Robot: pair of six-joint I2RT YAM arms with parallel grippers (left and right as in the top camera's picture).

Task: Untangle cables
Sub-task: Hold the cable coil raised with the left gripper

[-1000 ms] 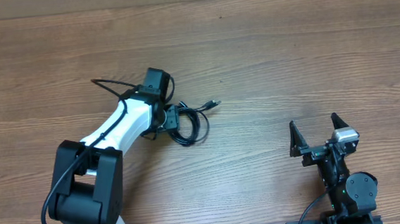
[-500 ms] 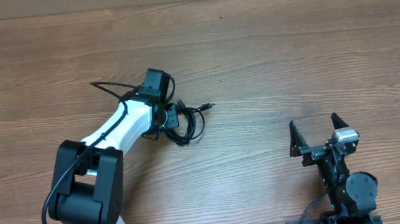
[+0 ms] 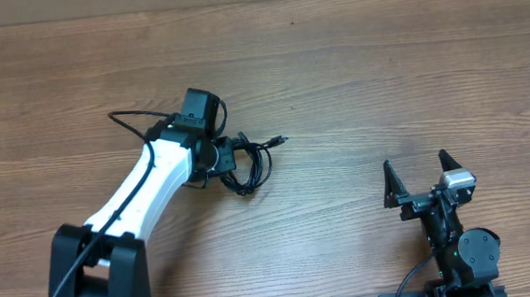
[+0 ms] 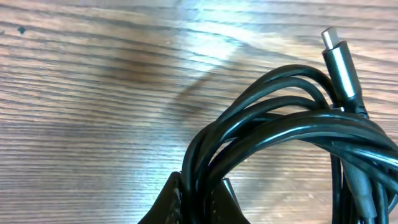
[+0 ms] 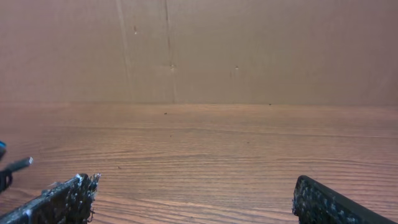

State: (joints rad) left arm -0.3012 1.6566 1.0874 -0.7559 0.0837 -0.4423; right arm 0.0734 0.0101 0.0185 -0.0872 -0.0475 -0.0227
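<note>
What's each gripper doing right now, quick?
Left gripper: closed, pinching the cables.
Right gripper: open, holding nothing.

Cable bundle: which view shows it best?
Left wrist: the cable bundle fills the right part of the frame, strands and plug distinct. Overhead shows it small, strands merged. Right wrist catches only what may be a plug tip.

We are looking at black cables point(image 4: 280, 124) with a shiny silver plug point(image 4: 339, 59). We are seeing a brown table point(image 3: 381, 65) with wavy wood lines. We are also seeing a white and black left arm point(image 3: 146, 190).
</note>
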